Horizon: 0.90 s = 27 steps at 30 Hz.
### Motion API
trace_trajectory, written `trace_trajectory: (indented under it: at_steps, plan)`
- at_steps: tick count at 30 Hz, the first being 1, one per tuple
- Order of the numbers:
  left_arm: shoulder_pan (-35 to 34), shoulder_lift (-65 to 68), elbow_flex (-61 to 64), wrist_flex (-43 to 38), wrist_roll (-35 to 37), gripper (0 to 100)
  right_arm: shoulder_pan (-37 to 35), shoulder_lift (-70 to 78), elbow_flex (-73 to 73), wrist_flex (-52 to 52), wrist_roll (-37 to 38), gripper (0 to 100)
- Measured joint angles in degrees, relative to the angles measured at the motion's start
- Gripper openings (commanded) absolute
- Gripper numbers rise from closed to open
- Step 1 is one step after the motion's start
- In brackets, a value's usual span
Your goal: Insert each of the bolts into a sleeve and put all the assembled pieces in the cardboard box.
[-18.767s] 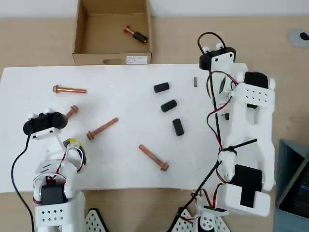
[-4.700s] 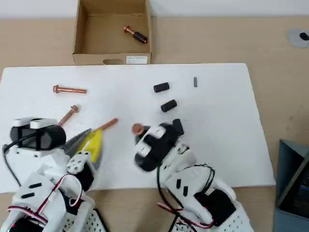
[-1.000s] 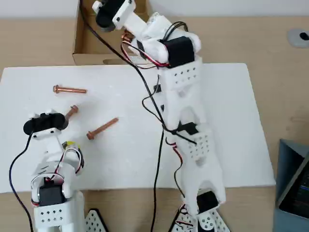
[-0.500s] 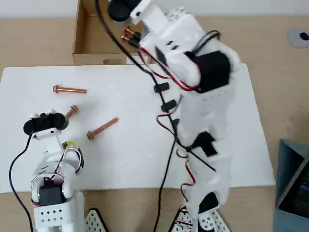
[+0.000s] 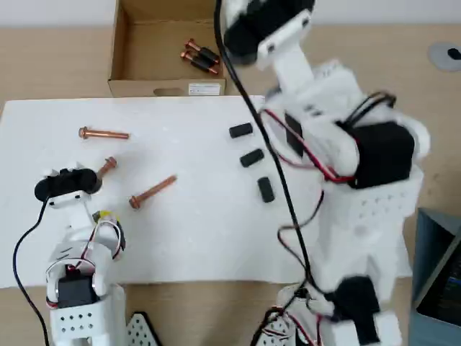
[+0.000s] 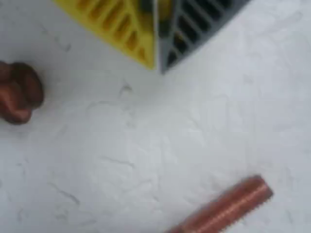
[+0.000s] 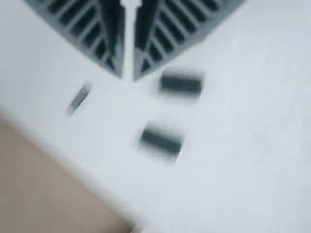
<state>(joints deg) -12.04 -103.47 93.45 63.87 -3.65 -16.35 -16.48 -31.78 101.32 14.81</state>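
Observation:
Two assembled bolt-and-sleeve pieces [image 5: 198,56] lie side by side in the cardboard box [image 5: 121,50] at the back. Three loose copper bolts rest on the white mat: one [image 5: 104,133] far left, a short one [image 5: 107,166] by the left arm [image 5: 68,184], and one [image 5: 153,191] nearer the middle. Three black sleeves [image 5: 240,130], [image 5: 251,157], [image 5: 266,189] lie mid-mat. My right arm [image 5: 266,25] stands tall beside the box. Its gripper [image 7: 127,73] is shut and holds nothing, hovering over two sleeves [image 7: 181,84], [image 7: 160,141]. My left gripper [image 6: 156,64] is shut and empty, between a bolt head [image 6: 19,97] and a threaded end [image 6: 228,206].
A small grey stick [image 7: 77,99] lies near the mat's edge by the sleeves. A dark bin [image 5: 436,274] stands at the right edge. The white mat [image 5: 202,238] has bare room across its front half.
My right arm pulled back from over the box and swung right toward the sleeves. The second assembled piece now lies in the box beside the first. The left arm has not moved.

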Motion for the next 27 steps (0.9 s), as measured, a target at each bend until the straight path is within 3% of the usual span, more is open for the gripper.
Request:
trace_trajectory:
  at_steps: [14,27]
  plan:
    - [0.00,0.00,0.00,0.00,0.00,0,1.14,-16.44,47.30,-9.76,0.00,0.9]
    - [0.00,0.00,0.00,0.00,0.00,0,3.25,-14.42,66.46,-22.51,0.97,2.9]
